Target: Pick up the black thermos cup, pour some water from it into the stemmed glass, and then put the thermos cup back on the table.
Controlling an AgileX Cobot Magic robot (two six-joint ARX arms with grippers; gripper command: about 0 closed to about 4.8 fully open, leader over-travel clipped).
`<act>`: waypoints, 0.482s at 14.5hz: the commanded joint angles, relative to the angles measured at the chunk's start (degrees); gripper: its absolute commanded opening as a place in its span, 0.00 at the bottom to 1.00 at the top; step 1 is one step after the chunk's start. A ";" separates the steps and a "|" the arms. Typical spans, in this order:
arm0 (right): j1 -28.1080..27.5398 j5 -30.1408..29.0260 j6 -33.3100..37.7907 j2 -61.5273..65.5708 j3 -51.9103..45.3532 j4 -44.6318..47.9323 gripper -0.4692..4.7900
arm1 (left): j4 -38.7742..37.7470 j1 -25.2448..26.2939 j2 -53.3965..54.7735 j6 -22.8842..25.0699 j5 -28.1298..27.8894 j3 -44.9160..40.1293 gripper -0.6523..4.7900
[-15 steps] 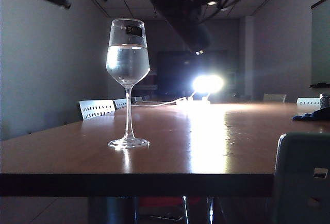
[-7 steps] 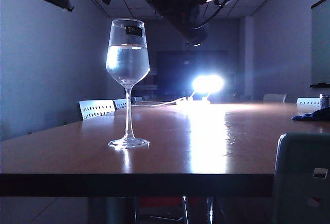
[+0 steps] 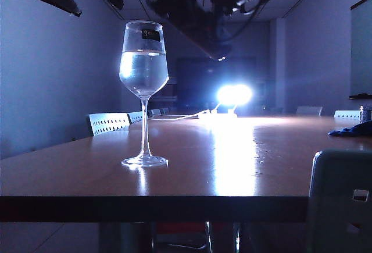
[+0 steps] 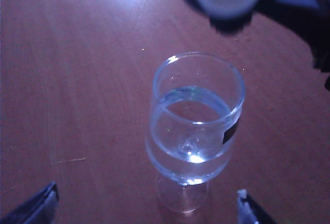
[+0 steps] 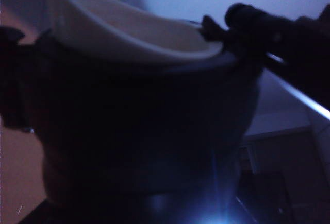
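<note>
The right gripper (image 3: 200,14) holds the black thermos cup (image 3: 192,17) tilted above the stemmed glass (image 3: 143,67); the left gripper (image 4: 147,206) hangs wide open to the left of the glass.

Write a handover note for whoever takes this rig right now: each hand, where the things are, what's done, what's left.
Left hand: open, empty, hovering to the left of the stemmed glass.
Right hand: holds the black thermos cup in the air, above and to the right of the glass in the exterior view; its fingers are hard to make out in the dark.
Glass: upright on the table, more than half full of water.
Done: thermos picked up, water in the glass.
Left: set the thermos cup back on the table and let go.
</note>
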 commanded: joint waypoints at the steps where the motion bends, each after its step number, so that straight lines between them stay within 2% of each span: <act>1: 0.11 -0.09 -5.16 -0.74 0.48 3.65 0.43 | 0.28 0.00 -0.07 0.04 -0.02 0.20 1.00; 6: 0.11 1.18 -8.96 -0.74 0.48 4.17 0.43 | -0.22 0.00 0.55 0.04 -0.02 0.17 1.00; 7: 0.11 1.16 -11.45 -0.74 0.48 4.17 0.43 | -0.59 0.00 0.87 0.13 -0.02 0.17 1.00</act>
